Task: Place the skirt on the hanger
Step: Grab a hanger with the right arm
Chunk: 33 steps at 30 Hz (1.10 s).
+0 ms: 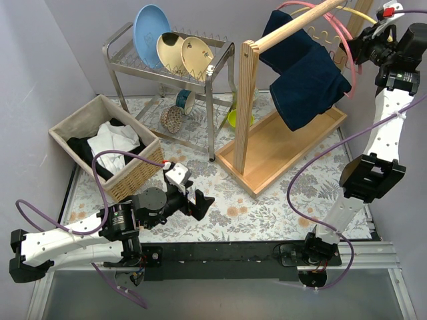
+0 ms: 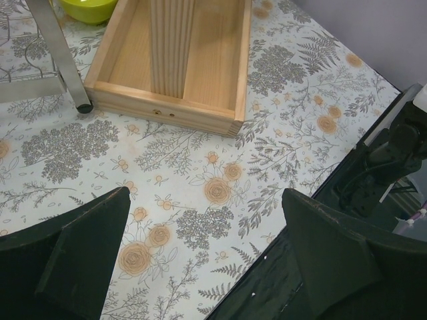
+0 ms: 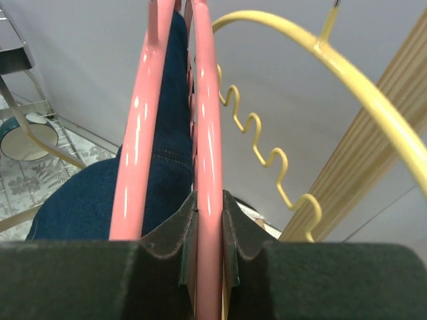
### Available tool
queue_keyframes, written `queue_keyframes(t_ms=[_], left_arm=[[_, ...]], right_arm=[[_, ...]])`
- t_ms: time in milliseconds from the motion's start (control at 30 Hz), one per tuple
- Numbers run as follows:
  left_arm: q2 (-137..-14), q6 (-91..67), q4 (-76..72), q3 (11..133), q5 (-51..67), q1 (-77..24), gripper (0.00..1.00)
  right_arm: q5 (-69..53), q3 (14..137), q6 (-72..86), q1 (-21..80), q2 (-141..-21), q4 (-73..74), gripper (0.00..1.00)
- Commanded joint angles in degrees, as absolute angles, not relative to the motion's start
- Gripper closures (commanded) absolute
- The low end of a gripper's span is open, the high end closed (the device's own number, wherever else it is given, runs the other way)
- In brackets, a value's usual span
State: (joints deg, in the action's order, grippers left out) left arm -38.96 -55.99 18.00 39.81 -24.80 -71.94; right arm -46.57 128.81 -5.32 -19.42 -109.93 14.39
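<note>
The skirt (image 1: 307,73) is dark blue denim and hangs folded below the wooden rod (image 1: 293,23) of the rack. In the right wrist view the skirt (image 3: 87,200) shows behind and between the bars of two pink hangers (image 3: 207,133). My right gripper (image 3: 207,200) is shut on one of those bars, high at the back right. From above, the pink hangers curve round the skirt's right side next to my right gripper (image 1: 360,45). My left gripper (image 1: 203,203) is open and empty, low over the flowered table near the front; its fingertips (image 2: 113,200) stand wide apart.
A yellow hanger (image 3: 300,40) hangs on the rod just right of the pink ones. The rack's post (image 1: 248,100) stands in a wooden tray (image 1: 280,153). A dish rack (image 1: 213,80) with plates and a basket (image 1: 137,177) of clothes stand at the left. A green bowl (image 1: 233,119) sits behind the post.
</note>
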Motion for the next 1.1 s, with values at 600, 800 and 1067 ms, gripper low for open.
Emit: queue_keyframes(t_ms=[600,800,1067], left_arm=[[-37.71,-58.27,18.37,40.69,-23.12,-71.81,0.02],[-37.27,-58.62,18.28,40.43,-22.5,-71.81,0.02],[-37.0,-58.01,18.37,41.04,-21.8,-71.81,0.02]], right_arm=[[-50.53,99.5,-27.32,-30.67,-88.08,24.7,0.99],[-52.21,94.4,-33.39,-35.24,-82.62,30.31,0.99],[-53.17,92.38,-43.66,-45.16,-76.03,41.73,0.99]])
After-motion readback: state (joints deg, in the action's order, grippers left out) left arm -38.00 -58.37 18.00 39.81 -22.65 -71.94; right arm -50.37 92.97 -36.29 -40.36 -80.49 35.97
